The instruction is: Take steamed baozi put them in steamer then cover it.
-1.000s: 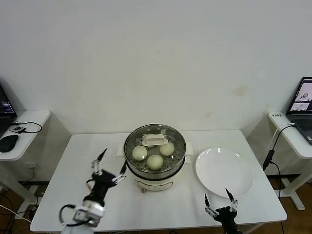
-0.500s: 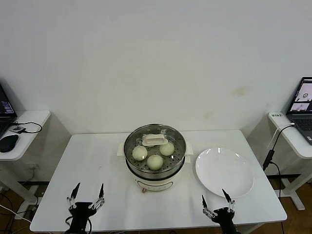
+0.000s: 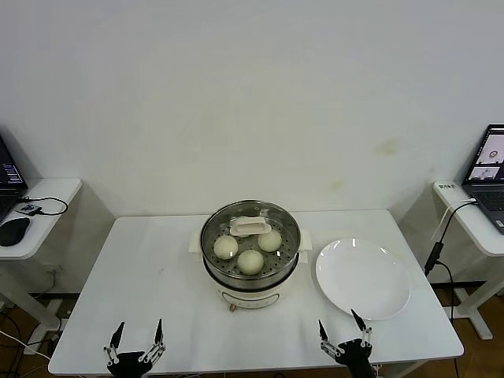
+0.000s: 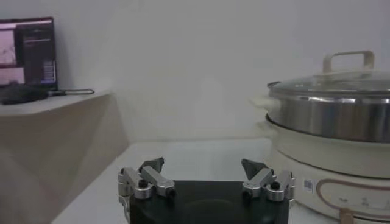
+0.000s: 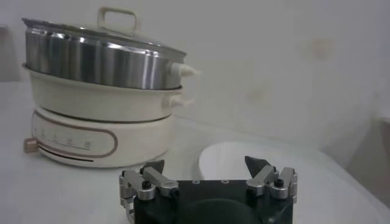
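Observation:
The steamer (image 3: 253, 282) stands at the table's middle, its steel pot on a white base. The cover (image 3: 239, 214), a glass lid with a cream handle (image 3: 250, 227), lies on it. Through the glass show three steamed baozi (image 3: 225, 246) (image 3: 250, 261) (image 3: 269, 240). My left gripper (image 3: 138, 335) is open and empty at the table's front edge, well short of the steamer. My right gripper (image 3: 339, 329) is open and empty at the front edge, near the plate. The left wrist view holds the left gripper (image 4: 202, 165) and the covered steamer (image 4: 332, 115); the right wrist view holds the right gripper (image 5: 205, 164) and the steamer (image 5: 97, 61).
A bare white plate (image 3: 362, 277) (image 5: 231, 159) lies right of the steamer on the white table (image 3: 150, 260). A side desk with a mouse (image 3: 14, 230) stands at the far left, and another with a laptop (image 3: 490, 169) at the far right.
My left arm has drawn back from beside the steamer to the table's front edge, its gripper staying open. My right gripper has slid slightly back and to the left.

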You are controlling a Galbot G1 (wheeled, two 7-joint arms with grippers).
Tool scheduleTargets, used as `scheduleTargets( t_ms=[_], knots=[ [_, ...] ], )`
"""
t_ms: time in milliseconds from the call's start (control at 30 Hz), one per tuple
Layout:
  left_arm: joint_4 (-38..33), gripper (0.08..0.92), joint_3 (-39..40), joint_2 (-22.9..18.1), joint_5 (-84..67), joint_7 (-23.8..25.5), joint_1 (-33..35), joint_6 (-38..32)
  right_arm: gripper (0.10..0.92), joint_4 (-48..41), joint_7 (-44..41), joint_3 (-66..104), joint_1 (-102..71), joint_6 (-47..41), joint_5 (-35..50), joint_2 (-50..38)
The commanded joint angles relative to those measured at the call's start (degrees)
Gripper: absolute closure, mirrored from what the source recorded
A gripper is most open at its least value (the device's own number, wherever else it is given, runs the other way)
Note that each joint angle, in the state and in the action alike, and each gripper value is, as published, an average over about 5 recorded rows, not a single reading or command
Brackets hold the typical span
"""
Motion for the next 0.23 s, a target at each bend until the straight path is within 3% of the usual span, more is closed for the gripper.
scheduleTargets(
  t_ms=[33,233],
  knots=[
    [0.69,0.177,0.92,-0.69,-1.33,-0.3,1.7,-1.55,0.202,1.22,-0.03,-0.57,-0.95,-0.64,0.93,-0.24],
    [0.68,0.177,0.63,-0.38,-1.41,-0.06,1.99,-1.32,0.203,1.27,0.13,-0.52,-1.61,-0.8,0.87,-0.19]
  ],
)
